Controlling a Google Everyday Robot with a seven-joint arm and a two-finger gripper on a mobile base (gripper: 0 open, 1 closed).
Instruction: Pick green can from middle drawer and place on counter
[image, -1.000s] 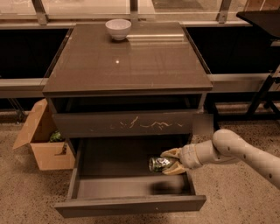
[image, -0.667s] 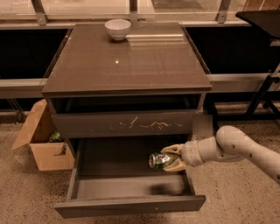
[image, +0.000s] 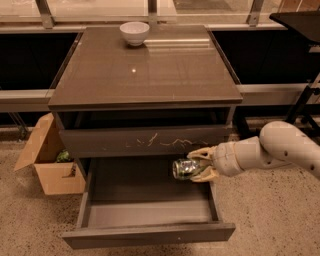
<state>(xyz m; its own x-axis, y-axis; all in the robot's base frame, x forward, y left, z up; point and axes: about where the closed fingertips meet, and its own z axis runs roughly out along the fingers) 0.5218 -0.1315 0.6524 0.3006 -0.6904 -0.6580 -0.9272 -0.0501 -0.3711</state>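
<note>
While the hand (image: 196, 165) is clamped on the green can (image: 182, 169), can lying sideways, above the open middle drawer (image: 150, 235), right side.

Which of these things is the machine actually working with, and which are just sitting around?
In the job: green can, held in the tool above the open middle drawer; counter.
Lying about: white bowl, cardboard box, scratched drawer front.

The end effector (image: 197, 164) grips the green can (image: 183, 169) sideways, silvery end facing left, above the right side of the open middle drawer (image: 150, 235) — clear of its floor. A white bowl (image: 134, 33) sits at the far edge of the counter (image: 145, 70).
</note>
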